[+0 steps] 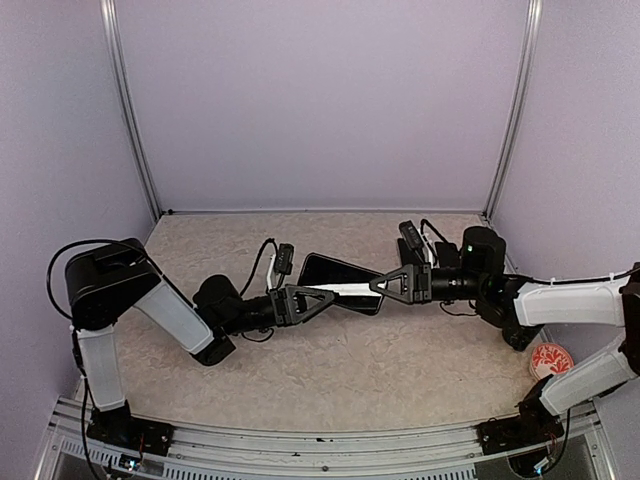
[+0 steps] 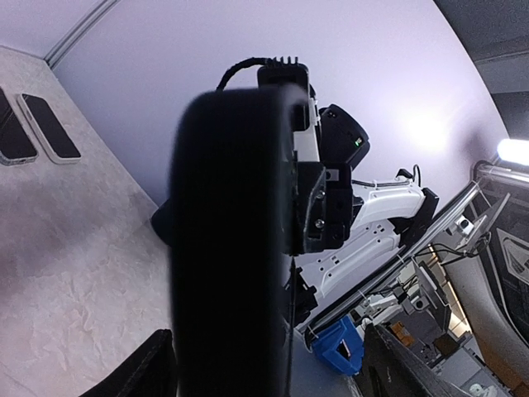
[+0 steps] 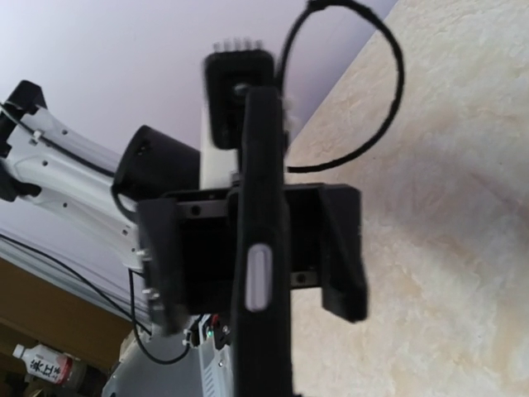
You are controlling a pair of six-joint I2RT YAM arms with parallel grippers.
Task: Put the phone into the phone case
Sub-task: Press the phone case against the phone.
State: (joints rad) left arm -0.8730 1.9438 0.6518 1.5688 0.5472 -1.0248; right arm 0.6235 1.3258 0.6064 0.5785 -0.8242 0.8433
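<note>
A black phone hangs above the middle of the table between both arms. My right gripper is shut on its right end. In the right wrist view the phone runs edge-on up the frame, with a pale side button. My left gripper is open around the phone's left end. Its fingers stand well apart on either side of the thin edge. In the left wrist view the phone is a dark blur. In the top view a pale strip runs across its middle; I cannot tell whether that is the phone case.
Two dark slabs with pale rims lie flat on the table at the far side in the left wrist view. A red and white round object sits by the right arm. A black cable loops over the table behind the left gripper.
</note>
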